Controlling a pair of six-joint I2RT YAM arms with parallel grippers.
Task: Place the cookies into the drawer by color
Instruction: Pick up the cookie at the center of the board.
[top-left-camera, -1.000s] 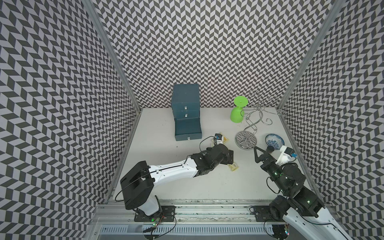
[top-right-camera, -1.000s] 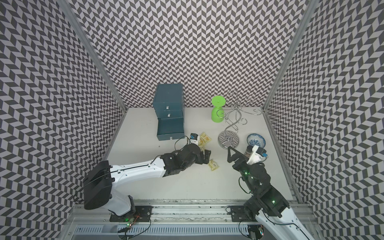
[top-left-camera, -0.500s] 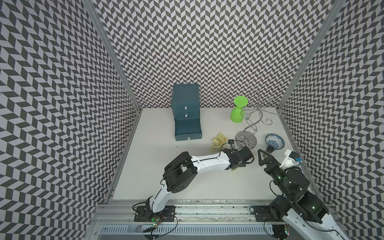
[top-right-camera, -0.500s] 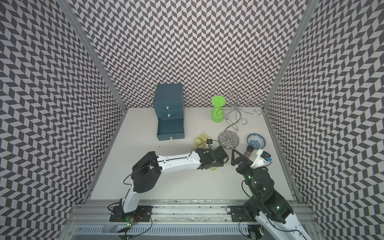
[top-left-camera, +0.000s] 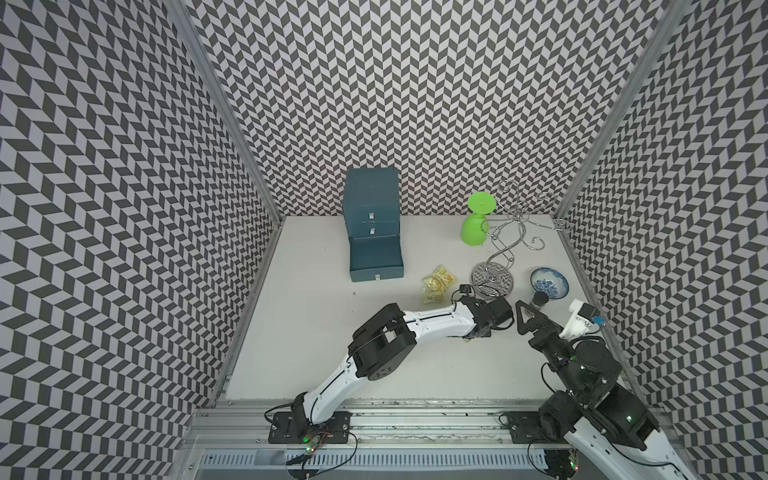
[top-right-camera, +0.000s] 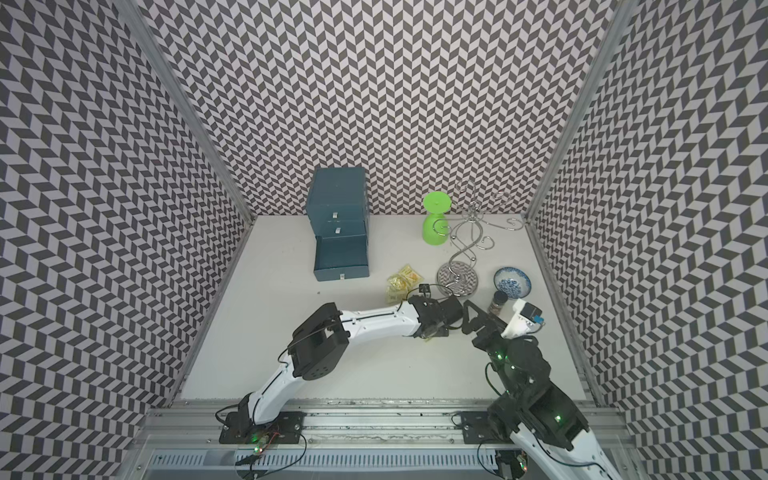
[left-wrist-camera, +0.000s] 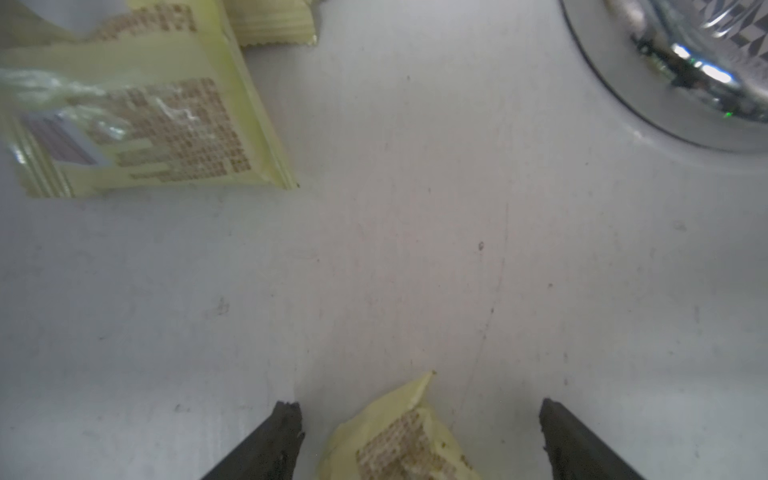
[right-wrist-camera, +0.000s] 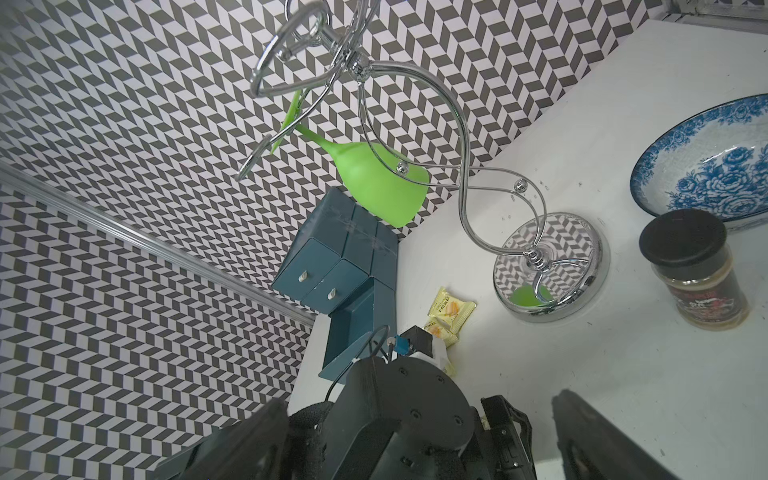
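Observation:
The teal drawer (top-left-camera: 371, 208) stands at the back, its bottom tray (top-left-camera: 376, 259) pulled out and showing nothing inside. A pile of pale yellow cookies (top-left-camera: 436, 284) (top-right-camera: 401, 282) (right-wrist-camera: 451, 309) lies in front and to the right of it. One more yellow cookie (left-wrist-camera: 399, 436) lies on the table between the fingers of my left gripper (left-wrist-camera: 417, 409), which is open, with a gap on each side of the packet. In both top views that gripper (top-left-camera: 478, 332) (top-right-camera: 432, 330) points down and hides most of this packet. My right gripper (right-wrist-camera: 417, 415) (top-left-camera: 524, 318) hangs open just to the right of the left wrist, holding nothing.
A chrome wire stand (top-left-camera: 492, 278) rises just behind the left gripper, with an upturned green goblet (top-left-camera: 473, 226) behind it. A blue-and-white bowl (top-left-camera: 549, 283) and a spice jar (top-left-camera: 540, 300) sit near the right wall. Patterned walls enclose three sides.
My left arm has swung to the right, away from the packet pile, and come down over the lone yellow packet. Its jaws have narrowed a little. The right arm has hardly moved.

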